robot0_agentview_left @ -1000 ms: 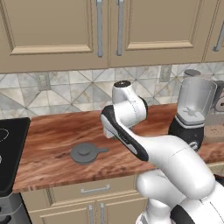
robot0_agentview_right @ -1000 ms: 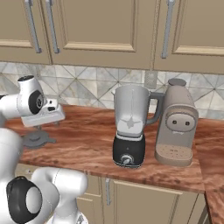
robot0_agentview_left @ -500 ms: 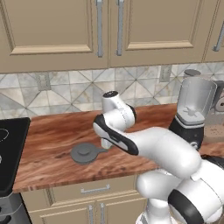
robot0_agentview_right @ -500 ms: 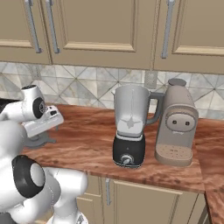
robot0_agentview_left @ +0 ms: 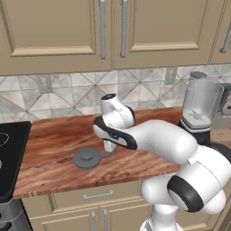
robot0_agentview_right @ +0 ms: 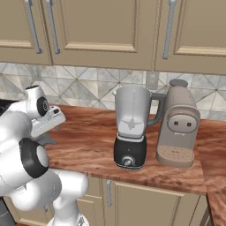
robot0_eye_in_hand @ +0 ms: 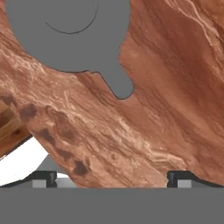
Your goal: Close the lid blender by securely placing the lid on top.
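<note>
The lid (robot0_agentview_left: 89,158), a flat dark grey disc with a centre knob and a small side tab, lies on the wooden counter (robot0_agentview_left: 54,135) left of the arm. My gripper (robot0_agentview_left: 109,148) hangs low over the counter just right of the tab. In the hand view the lid (robot0_eye_in_hand: 65,35) is at the top with its tab pointing toward the gripper (robot0_eye_in_hand: 112,177), whose fingertips (robot0_eye_in_hand: 43,177) stand wide apart, open and holding nothing. The blender (robot0_agentview_right: 130,128), a clear jar on a black base with a silver dial, stands uncovered far to the right; its jar (robot0_agentview_left: 200,106) shows past my arm.
A beige-grey coffee machine (robot0_agentview_right: 178,126) stands right beside the blender. A black stove top (robot0_agentview_left: 9,158) borders the counter on the left. Wall cabinets (robot0_agentview_left: 113,31) hang above the tiled backsplash. Bare counter lies between the lid and the blender.
The arm has swung down and the hand has dropped from above the counter to just beside the lid. The jaws stayed open. Lid and blender have not moved.
</note>
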You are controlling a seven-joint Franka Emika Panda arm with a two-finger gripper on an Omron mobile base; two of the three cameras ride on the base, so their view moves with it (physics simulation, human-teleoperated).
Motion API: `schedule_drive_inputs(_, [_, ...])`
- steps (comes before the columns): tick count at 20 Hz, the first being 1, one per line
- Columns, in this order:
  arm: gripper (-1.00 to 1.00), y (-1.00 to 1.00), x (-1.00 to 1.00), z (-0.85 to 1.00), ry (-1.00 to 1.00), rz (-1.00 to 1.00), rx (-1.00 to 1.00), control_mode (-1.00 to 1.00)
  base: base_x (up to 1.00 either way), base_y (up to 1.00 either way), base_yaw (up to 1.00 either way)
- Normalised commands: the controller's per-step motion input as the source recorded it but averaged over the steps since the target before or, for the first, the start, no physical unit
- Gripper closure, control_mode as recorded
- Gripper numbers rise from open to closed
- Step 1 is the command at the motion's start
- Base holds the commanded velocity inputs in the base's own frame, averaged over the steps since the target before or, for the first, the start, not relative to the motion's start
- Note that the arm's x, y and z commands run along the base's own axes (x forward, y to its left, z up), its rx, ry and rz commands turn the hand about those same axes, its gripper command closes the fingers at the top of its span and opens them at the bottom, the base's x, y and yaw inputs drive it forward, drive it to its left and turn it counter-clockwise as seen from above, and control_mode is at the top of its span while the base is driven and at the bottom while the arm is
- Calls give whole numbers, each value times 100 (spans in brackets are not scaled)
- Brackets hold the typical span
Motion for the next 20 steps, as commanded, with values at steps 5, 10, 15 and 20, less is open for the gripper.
schedule_drive_inputs(5, [-100,0,-1,-42,0,21,-1,-100,0,0,0])
schedule_drive_inputs(10, [-100,6,0,-28,0,19,0,-100,0,0,0])
schedule_drive_inputs(15, [-100,16,12,-16,0,15,0,-100,0,0,0])
schedule_drive_inputs(20, [-100,40,20,-33,0,9,0,-100,0,0,0])
